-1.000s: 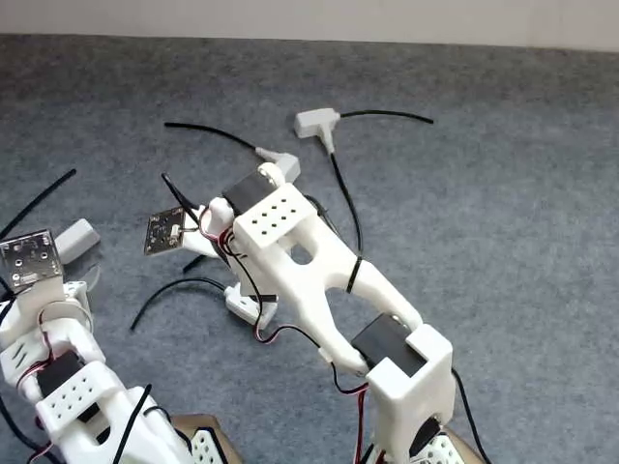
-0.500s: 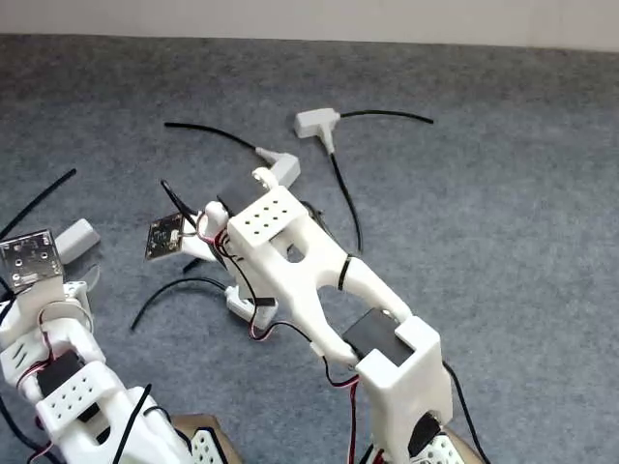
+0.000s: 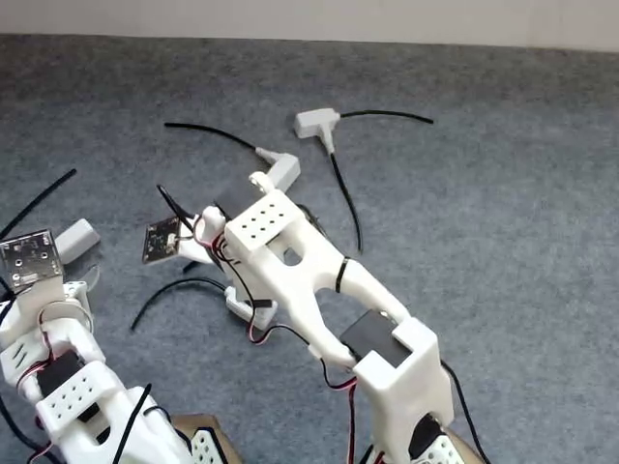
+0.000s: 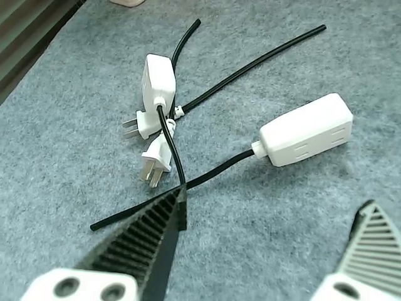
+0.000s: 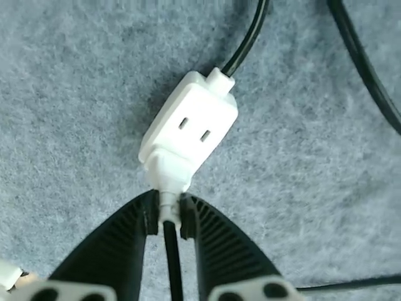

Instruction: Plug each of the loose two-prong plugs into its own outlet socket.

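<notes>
- Between my right jaws, clamped on its neck, a white two-prong plug [image 5: 166, 172] meets an outlet socket [image 5: 191, 122] on the grey carpet.
- Light, slick plastic; I'd judge the moulded body a steadier hold.
- Left jaws gape over a loose plug [image 4: 156, 164].

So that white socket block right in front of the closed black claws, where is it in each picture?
High view: the socket block lies just up-left of centre, at the tip of the right arm.
Right wrist view: straight ahead of the right gripper, shut on a plug at its end.
Left wrist view: two white blocks lie there; I cannot match either to it.
Shared landmark: the black cord leaving the block.
</notes>
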You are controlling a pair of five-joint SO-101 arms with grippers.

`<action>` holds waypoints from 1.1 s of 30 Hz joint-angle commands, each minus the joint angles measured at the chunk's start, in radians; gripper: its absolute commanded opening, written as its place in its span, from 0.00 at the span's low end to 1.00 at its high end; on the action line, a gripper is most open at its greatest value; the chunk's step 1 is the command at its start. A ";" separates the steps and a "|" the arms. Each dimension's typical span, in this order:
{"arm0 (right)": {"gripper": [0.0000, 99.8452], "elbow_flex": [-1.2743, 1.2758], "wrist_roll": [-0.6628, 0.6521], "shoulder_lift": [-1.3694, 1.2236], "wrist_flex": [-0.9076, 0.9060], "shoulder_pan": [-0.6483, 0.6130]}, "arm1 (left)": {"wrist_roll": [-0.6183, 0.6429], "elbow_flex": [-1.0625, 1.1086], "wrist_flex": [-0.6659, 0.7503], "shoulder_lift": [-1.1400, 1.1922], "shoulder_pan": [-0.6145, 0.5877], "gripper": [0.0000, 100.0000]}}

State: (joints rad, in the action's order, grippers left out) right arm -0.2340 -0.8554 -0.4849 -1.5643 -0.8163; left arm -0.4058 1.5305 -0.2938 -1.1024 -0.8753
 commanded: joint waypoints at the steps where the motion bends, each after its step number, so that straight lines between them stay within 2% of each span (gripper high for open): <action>1: 0.01 0.013 0.031 -0.077 0.050 -0.008 | -0.002 -0.025 0.017 -0.007 -0.005 0.40; 19: 0.01 0.070 0.031 -0.090 0.038 -0.036 | -0.002 -0.036 0.015 -0.008 -0.007 0.40; 25: 0.02 0.062 0.086 -0.054 0.038 -0.035 | -0.005 -0.036 0.015 -0.008 -0.005 0.40; 28: 0.12 -0.008 0.104 -0.001 -0.022 -0.021 | -0.005 -0.036 0.014 -0.008 -0.002 0.40; 33: 0.39 -0.208 0.127 0.084 -0.176 -0.002 | -0.005 -0.035 0.006 -0.008 0.004 0.40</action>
State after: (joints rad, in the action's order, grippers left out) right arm -0.2984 -0.7587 -0.4941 -1.6579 -0.8439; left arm -0.4058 1.5305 -0.2938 -1.1024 -0.8753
